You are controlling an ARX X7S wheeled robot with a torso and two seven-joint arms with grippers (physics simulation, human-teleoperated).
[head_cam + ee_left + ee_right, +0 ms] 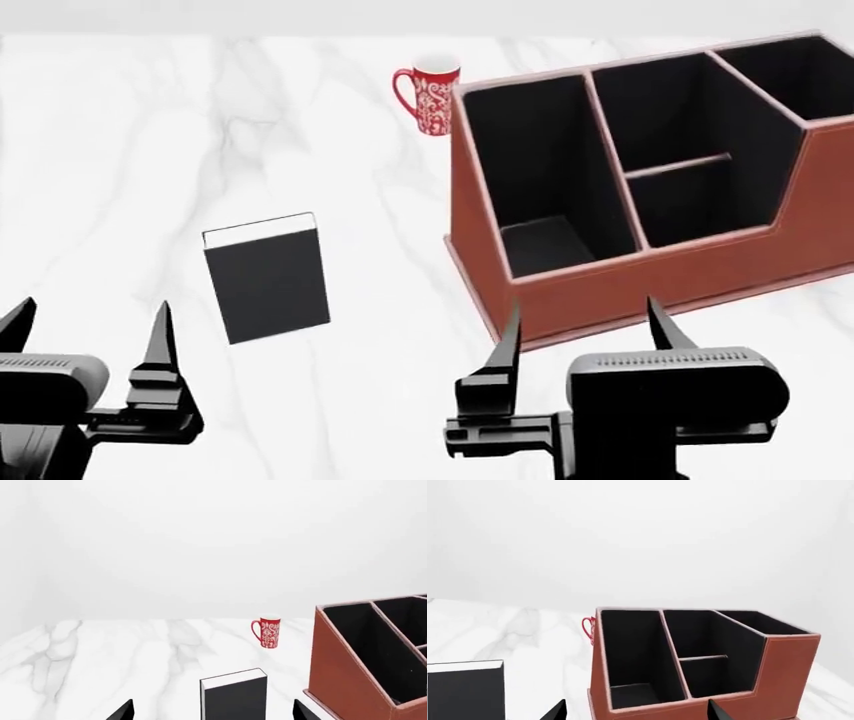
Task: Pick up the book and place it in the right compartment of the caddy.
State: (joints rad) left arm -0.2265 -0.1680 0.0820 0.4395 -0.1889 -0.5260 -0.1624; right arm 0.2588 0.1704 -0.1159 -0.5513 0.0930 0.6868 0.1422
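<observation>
The black book (267, 280) with a white page edge stands upright on the marble table, left of the caddy; it also shows in the left wrist view (235, 697) and the right wrist view (464, 692). The reddish-brown caddy (641, 280) with black-lined compartments stands at the right, also in the left wrist view (340, 670) and the right wrist view (780, 670). My left gripper (87, 325) is open and empty, short of the book. My right gripper (583, 325) is open and empty, in front of the caddy's low front wall.
A red-and-white patterned mug (430, 95) stands behind the caddy's left corner, also in the left wrist view (267, 632). The white marble table (160, 130) stretches left and back to a plain white wall.
</observation>
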